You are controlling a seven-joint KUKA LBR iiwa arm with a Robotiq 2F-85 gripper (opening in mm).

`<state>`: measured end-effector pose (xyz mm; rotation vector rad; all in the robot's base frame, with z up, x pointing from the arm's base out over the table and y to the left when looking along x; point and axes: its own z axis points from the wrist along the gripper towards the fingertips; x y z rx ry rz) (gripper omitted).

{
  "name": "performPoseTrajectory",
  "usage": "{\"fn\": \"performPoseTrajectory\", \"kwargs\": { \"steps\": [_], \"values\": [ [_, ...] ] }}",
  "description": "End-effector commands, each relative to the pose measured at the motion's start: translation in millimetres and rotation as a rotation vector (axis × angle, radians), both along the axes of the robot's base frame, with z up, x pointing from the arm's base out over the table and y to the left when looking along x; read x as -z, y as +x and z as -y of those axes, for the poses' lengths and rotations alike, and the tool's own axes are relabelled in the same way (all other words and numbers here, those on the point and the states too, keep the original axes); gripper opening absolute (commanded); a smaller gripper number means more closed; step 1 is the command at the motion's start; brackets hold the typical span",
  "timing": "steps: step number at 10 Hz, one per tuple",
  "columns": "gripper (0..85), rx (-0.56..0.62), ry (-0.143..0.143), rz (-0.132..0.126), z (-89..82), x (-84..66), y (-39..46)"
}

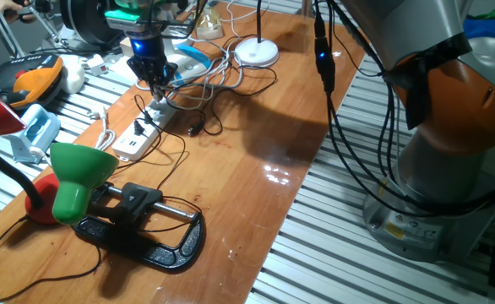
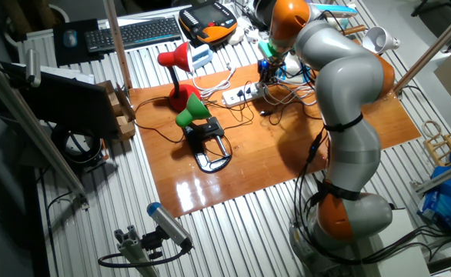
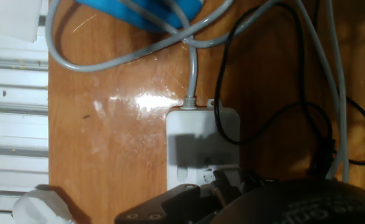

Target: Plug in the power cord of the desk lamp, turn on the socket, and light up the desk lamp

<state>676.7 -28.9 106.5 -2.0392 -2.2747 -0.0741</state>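
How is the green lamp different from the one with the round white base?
The green lamp has a cone shade and a black clamp lying flat on the wood; the desk lamp stands on a white disc with a thin upright stem. The green lamp lies at the near end of the table in one fixed view, the desk lamp at the far end. Neither shows any light. Both sit on the same wooden table.
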Motion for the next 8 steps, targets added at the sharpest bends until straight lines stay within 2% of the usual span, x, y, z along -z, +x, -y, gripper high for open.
{"fn": "performPoseTrajectory", "kwargs": {
  "steps": [1, 5, 6, 8],
  "values": [
    [0.0, -0.016, 0.008, -0.005, -0.4, 0.6, 0.1],
    [0.0, -0.014, 0.059, -0.044, -0.8, 5.2, 1.7],
    [0.0, -0.01, 0.06, -0.048, -0.5, 5.9, 1.2],
    [0.0, -0.015, 0.057, -0.039, 0.6, 6.2, 0.7]
  ]
}}
